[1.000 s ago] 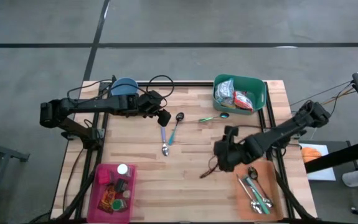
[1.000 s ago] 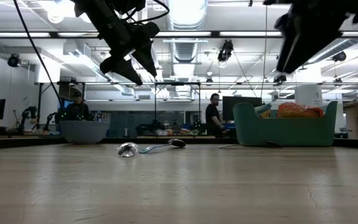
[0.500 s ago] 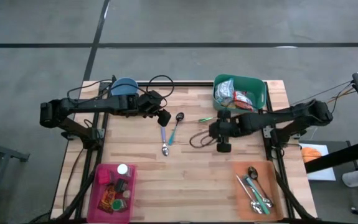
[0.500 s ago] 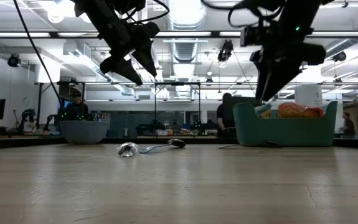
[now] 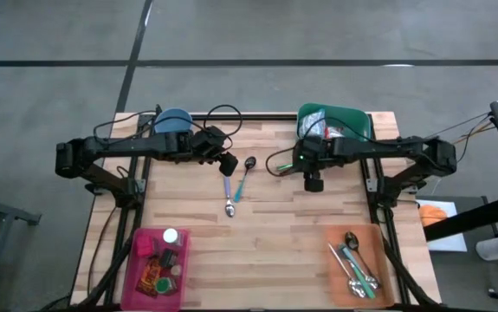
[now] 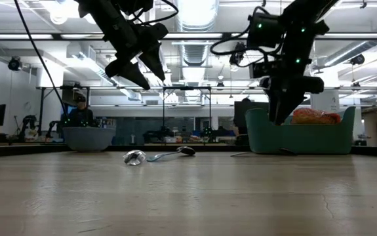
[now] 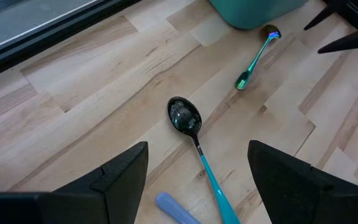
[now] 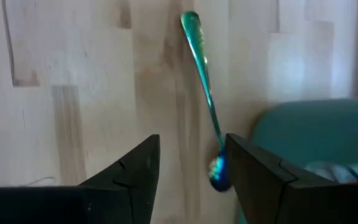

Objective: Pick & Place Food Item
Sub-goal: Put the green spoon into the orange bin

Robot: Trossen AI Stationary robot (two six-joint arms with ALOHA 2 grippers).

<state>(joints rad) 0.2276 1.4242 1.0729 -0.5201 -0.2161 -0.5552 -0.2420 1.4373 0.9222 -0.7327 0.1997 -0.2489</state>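
Right wrist view: jaws of the right gripper point(image 8: 188, 168) spread part-way, nothing between them; they frame a green-handled spoon point(image 8: 203, 106) lying on the tabletop point(image 8: 73, 74).
Right gripper position: hovers above the tabletop just beside the green bin point(image 5: 352, 121), at the bin's near-left corner in the high view point(image 5: 313, 180); judged to be lining up over the green-handled spoon for a pick.
Task item: food packets point(image 5: 333, 132) sit inside the green bin, partly hidden by the right arm; none lifted yet.
Left gripper: jaws spread wide, empty point(image 7: 194, 180); held raised over the two spoons at mid-table point(image 5: 228, 165), apparently waiting.
Spoons: teal-handled black spoon point(image 7: 194, 140) and blue-handled spoon point(image 5: 229, 195) lie side by side, handles converging away from the left gripper; green-handled spoon lies apart, its bowl touching or nearly touching the bin wall.
Other containers: blue bowl point(image 5: 173, 120) at the far left corner; pink bin point(image 5: 155, 260) with small jars at near left; orange tray point(image 5: 357, 269) with cutlery at near right, probably a sorting destination.
Stage: early, by my judgement; approach to the green-handled spoon, grasp not yet made.
Risk: the spoon by the bin could get nudged on descent.
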